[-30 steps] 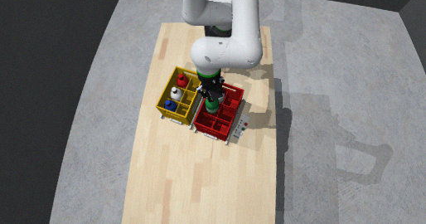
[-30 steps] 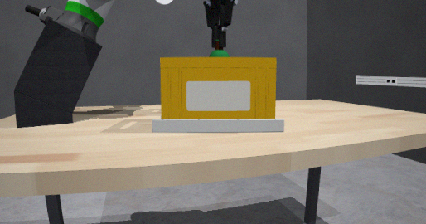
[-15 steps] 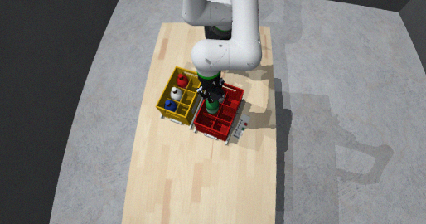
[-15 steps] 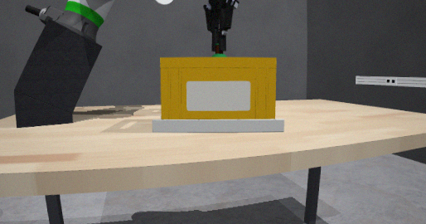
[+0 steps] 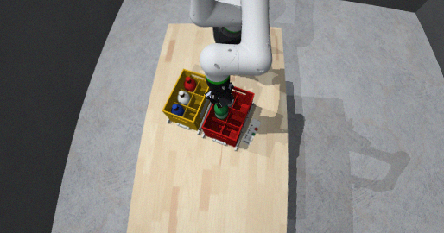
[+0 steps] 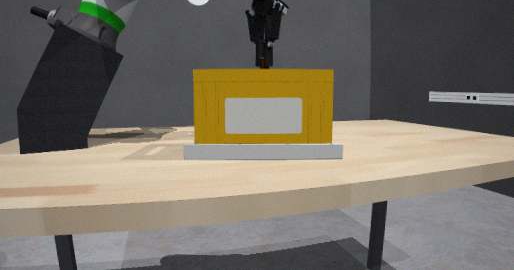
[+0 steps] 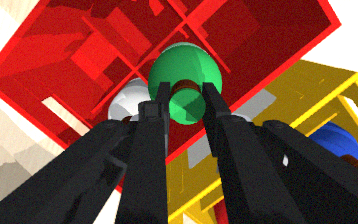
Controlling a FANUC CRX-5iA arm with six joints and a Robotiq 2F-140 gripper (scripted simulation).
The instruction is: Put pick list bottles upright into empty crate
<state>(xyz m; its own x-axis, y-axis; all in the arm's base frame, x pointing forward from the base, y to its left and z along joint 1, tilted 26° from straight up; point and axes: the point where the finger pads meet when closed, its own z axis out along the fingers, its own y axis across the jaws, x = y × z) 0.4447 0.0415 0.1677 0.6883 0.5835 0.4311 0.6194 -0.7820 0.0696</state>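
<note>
My gripper [image 5: 220,100] is shut on the cap of a green bottle [image 5: 220,111] and holds it upright low inside the red crate [image 5: 228,116], in a compartment on the side nearest the yellow crate. In the wrist view the fingers clamp the green cap of the green bottle [image 7: 185,80] over the red crate [image 7: 130,55]. A white bottle [image 7: 127,102] stands in the red crate beside it. The yellow crate [image 5: 191,96] holds a red bottle [image 5: 189,83], a white bottle [image 5: 183,97] and a blue bottle [image 5: 176,109]. The pick list [image 5: 251,131] lies right of the red crate.
In the exterior view the yellow crate [image 6: 263,106] on its grey base hides the red crate; only the gripper [image 6: 264,55] shows above its rim. The arm's dark base [image 6: 60,90] stands at the left of the table.
</note>
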